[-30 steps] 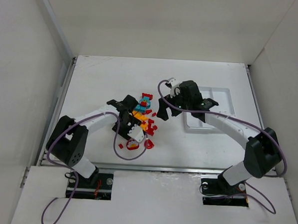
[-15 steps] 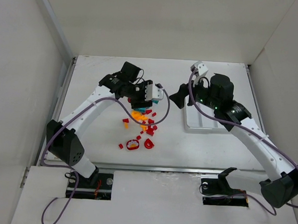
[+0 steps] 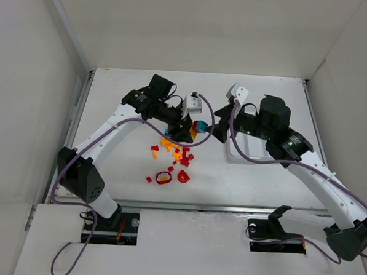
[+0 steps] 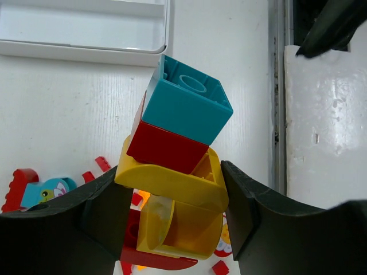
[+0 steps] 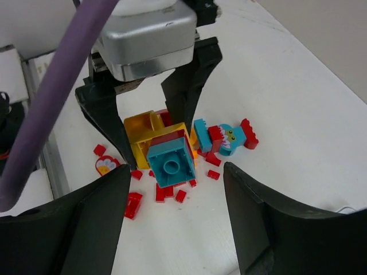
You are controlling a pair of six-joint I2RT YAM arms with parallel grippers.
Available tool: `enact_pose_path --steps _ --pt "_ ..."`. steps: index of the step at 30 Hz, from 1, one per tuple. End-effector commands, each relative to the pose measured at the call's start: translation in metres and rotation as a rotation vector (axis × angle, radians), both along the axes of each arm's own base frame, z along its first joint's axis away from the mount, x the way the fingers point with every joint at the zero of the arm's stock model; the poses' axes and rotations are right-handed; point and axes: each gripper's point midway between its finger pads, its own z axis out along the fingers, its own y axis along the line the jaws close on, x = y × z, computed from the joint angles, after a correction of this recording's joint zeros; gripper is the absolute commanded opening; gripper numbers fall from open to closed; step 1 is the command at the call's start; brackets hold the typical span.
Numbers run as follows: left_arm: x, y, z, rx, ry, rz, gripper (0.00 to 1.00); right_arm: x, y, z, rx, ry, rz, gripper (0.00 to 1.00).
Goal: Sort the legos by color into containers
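Here, left gripper [image 4: 175,177]: clamps joined yellow, red and teal plastic bricks [image 4: 186,109].
Right gripper [image 5: 175,172]: jaws wide, facing them.
Risk: an off-centre tug may scatter them.

Bright, even light from overhead; only faint, soft shadows fall on my tabletop [image 3: 230,184]. Close up, my right fingers [image 5: 69,229] look slightly blurred; the legos [image 5: 171,163] are sharp.
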Motion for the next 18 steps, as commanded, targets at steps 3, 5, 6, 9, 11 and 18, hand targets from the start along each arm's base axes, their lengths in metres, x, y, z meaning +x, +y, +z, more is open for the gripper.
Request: enact_pose_path --steps 3,5,6,9,11,18 --pt "-0.01 -0.007 0.027 -0.078 0.02 -0.036 0.0 -0.01 0.018 -0.008 -0.01 -0.034 0.145 0.71" --pt "-0.01 -0.007 0.027 -0.078 0.02 -0.036 0.0 -0.011 0.02 -0.017 -0.023 -0.025 0.164 0.72" --pt "-0.009 -0.007 0.031 -0.083 0.005 -0.041 0.0 -0.01 0.022 -0.02 -0.026 -0.015 0.173 0.73" --pt "-0.008 -0.008 0.031 -0.084 -0.006 -0.047 0.0 -0.008 0.023 -0.024 -0.035 -0.014 0.175 0.75" --pt "-0.008 -0.008 0.031 -0.084 -0.006 -0.047 0.0 -0.006 0.024 -0.028 -0.041 -0.003 0.175 0.73" --pt "-0.008 -0.007 0.029 -0.081 -0.023 -0.061 0.0 0.003 0.027 -0.029 -0.046 -0.005 0.156 0.6"
